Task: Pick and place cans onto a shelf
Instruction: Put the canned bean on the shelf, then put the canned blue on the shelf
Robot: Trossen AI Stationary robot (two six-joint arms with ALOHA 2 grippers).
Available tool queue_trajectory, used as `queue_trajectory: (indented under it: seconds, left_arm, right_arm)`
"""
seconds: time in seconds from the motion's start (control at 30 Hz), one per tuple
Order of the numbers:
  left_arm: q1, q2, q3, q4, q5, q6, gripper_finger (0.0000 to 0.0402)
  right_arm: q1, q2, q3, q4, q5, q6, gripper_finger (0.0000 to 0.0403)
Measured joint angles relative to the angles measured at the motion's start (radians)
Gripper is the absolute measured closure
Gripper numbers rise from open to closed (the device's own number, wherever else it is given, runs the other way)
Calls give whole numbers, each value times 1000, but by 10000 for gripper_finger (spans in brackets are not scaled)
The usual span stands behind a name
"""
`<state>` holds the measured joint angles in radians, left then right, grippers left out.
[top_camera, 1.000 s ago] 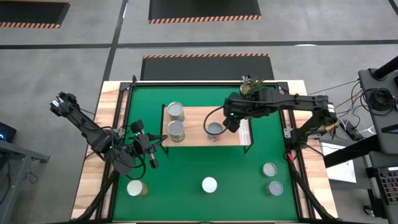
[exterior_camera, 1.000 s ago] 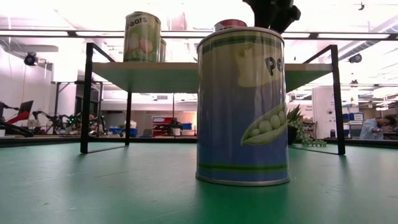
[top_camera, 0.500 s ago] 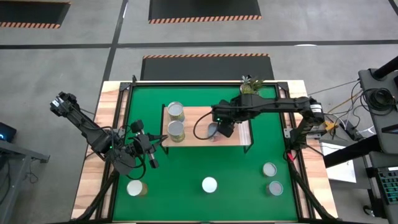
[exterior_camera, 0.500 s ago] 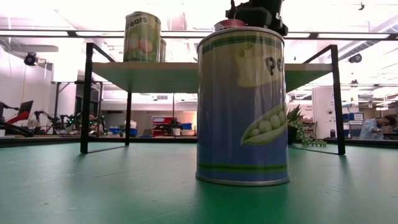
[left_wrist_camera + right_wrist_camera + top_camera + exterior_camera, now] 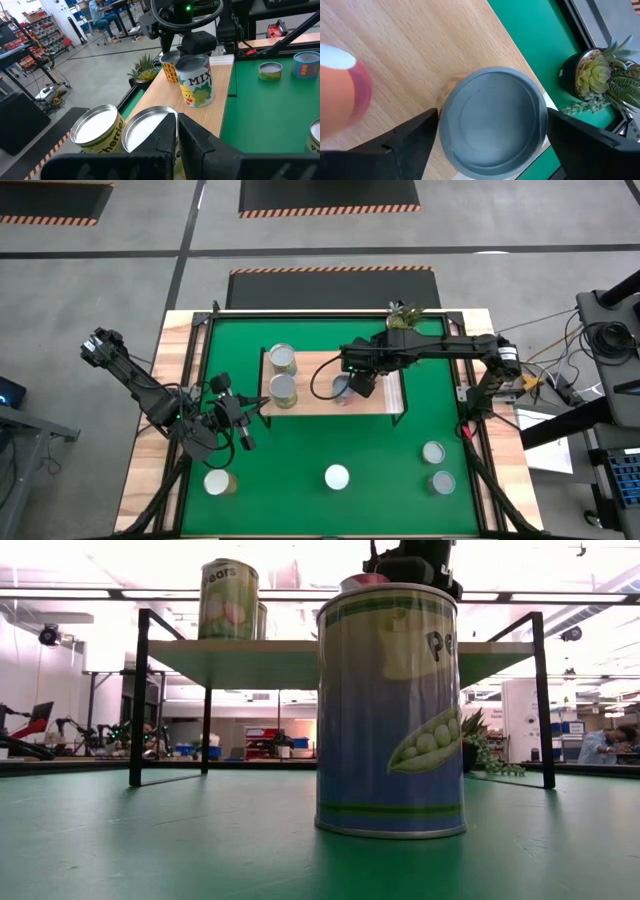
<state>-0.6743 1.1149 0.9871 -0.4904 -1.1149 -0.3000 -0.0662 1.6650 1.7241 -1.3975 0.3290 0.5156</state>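
Eight small silver-topped metal cans could be counted. Four stood on the low light-wood shelf with the thin black frame (image 5: 330, 385): a pair at its left end (image 5: 283, 359) (image 5: 284, 388), a third (image 5: 342, 387) near the middle and a fourth behind and right of it. Four more stood on the green mat of the tabletop (image 5: 300, 450): one near the front left corner (image 5: 217, 481), one at the front centre (image 5: 337, 476) and two at the front right (image 5: 433, 451) (image 5: 441, 481). One small green potted plant (image 5: 403, 317) stood behind the shelf's right end.

From above, the third shelf can was partly covered by the right arm. At table height, a pea-labelled can (image 5: 391, 710) filled the middle of the scene and hid part of the shelf behind it. A red blurred shape (image 5: 342, 87) at the edge of the right wrist view could not be made out.

The right arm reached across from the right side of the tabletop, its end effector (image 5: 350, 385) hanging over the fourth shelf can; its two dark fingers (image 5: 410, 137) were spread wide on either side of the can's grey top (image 5: 492, 120), and whether they touched it could not be told. The left arm was held high over the mat just left of the shelf, its end effector (image 5: 245, 438) pressed together and holding nothing.
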Motion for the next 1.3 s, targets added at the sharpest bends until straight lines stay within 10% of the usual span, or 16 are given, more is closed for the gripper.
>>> queue_trajectory:
  seconds: [0.7,1.3]
  left_arm:
    - [0,0,0,0,0,0,402]
    - [0,0,0,1,1,19,402]
  right_arm:
    - [47,-40,150,-5,-34,35,77]
    - [474,-43,230,-22,-3,243,189]
